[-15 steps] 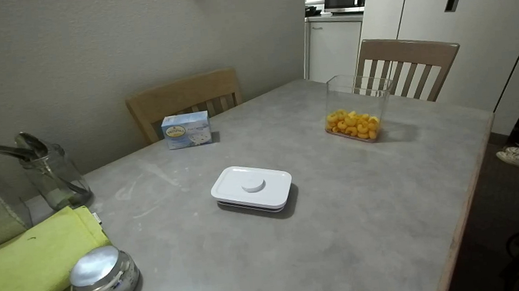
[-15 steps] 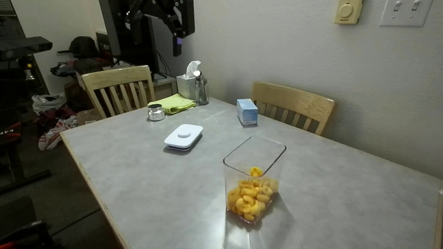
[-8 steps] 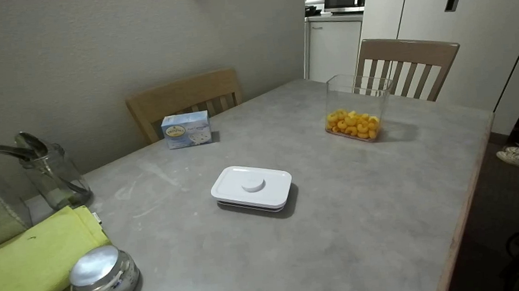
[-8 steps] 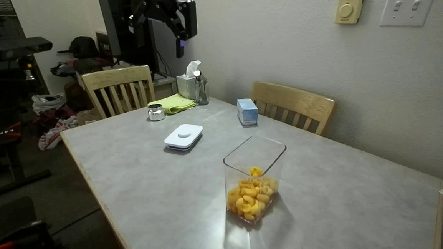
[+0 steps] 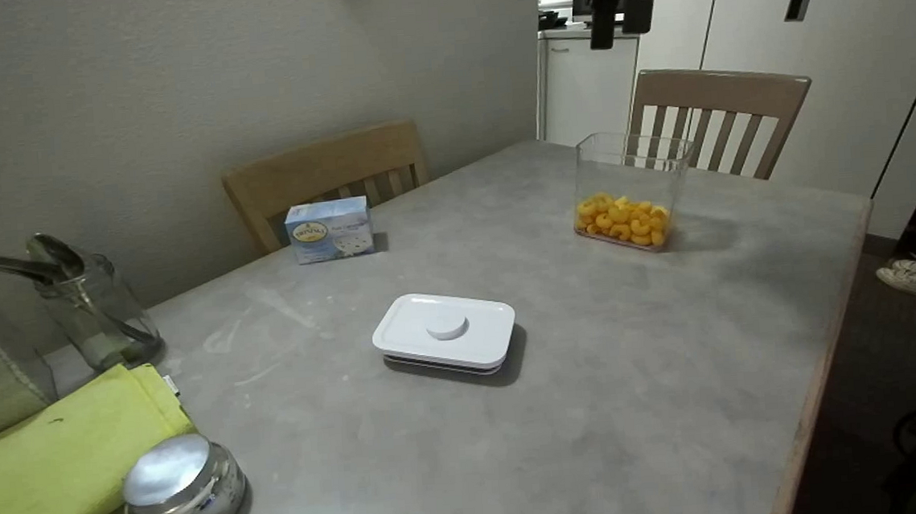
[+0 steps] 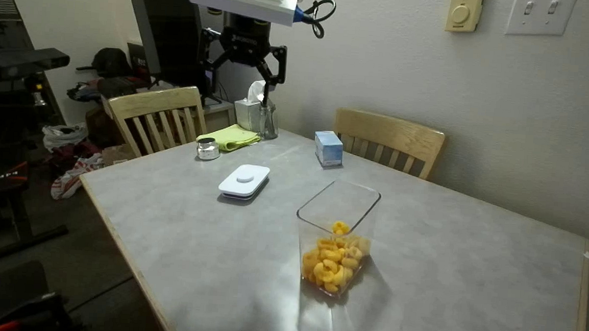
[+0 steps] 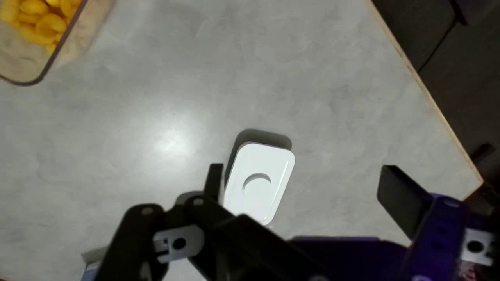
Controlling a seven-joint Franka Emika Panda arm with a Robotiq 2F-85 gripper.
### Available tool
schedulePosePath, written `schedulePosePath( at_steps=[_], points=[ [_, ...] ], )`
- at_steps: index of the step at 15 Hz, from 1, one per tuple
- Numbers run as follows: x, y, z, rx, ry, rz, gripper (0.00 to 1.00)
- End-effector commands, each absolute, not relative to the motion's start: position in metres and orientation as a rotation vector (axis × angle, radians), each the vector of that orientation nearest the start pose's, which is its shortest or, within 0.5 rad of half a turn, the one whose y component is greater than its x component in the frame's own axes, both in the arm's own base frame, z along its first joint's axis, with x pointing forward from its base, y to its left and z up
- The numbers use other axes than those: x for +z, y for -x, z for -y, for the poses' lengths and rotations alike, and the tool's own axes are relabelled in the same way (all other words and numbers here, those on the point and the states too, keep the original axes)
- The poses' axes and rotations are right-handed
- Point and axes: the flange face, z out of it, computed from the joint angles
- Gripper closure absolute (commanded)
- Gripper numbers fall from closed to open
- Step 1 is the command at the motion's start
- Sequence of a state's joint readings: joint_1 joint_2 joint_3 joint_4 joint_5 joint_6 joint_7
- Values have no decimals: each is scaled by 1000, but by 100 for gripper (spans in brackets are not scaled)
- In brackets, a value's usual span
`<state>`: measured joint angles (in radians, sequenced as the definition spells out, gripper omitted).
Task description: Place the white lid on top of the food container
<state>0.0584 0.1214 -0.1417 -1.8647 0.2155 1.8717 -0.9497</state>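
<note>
The white lid [image 5: 445, 330] lies flat on the table, raised bump up, with a thin layer showing under it. It also shows in an exterior view [image 6: 244, 181] and the wrist view [image 7: 258, 179]. The food container [image 6: 333, 260] is a tall clear open-topped tub with yellow-orange pieces at its bottom. It stands upright, apart from the lid, and shows also in an exterior view [image 5: 629, 196] and partly in the wrist view [image 7: 41, 29]. My gripper [image 6: 237, 98] is open and empty, high above the table. In the wrist view my gripper [image 7: 303, 167] has its left finger overlapping the lid's edge.
A pale blue box [image 6: 329, 148] stands near the wall side. A silver round jar [image 5: 184, 494], a yellow-green cloth [image 5: 69, 461], a glass jar with cutlery [image 5: 99, 314] and a tissue box [image 6: 247, 114] are at one end. Chairs [image 6: 388, 135] stand at the table's edges.
My gripper has come lower and moved rightward in an exterior view, and its fingers have come into sight at the top of the other exterior view. The lid and container have not moved.
</note>
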Motion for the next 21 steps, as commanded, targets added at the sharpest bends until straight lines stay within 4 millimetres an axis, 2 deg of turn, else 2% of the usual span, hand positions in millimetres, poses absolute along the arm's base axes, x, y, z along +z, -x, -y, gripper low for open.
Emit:
schedulePosePath(
  at_steps=[1,3,4,6,11,17,21],
  points=[
    [423,-628,7,131,2584,1316,0],
    [415,-643,-8,155,2511,1400,0],
    [418,-625,-7,118,2577,1322,0],
    [410,-631,-15,131,2564,1329,0],
    [416,-630,-10,140,2587,1307,0],
    [392,-659,-44,167,2635,1245,0],
    [376,-684,-63,223,2728,1201,0]
  ],
)
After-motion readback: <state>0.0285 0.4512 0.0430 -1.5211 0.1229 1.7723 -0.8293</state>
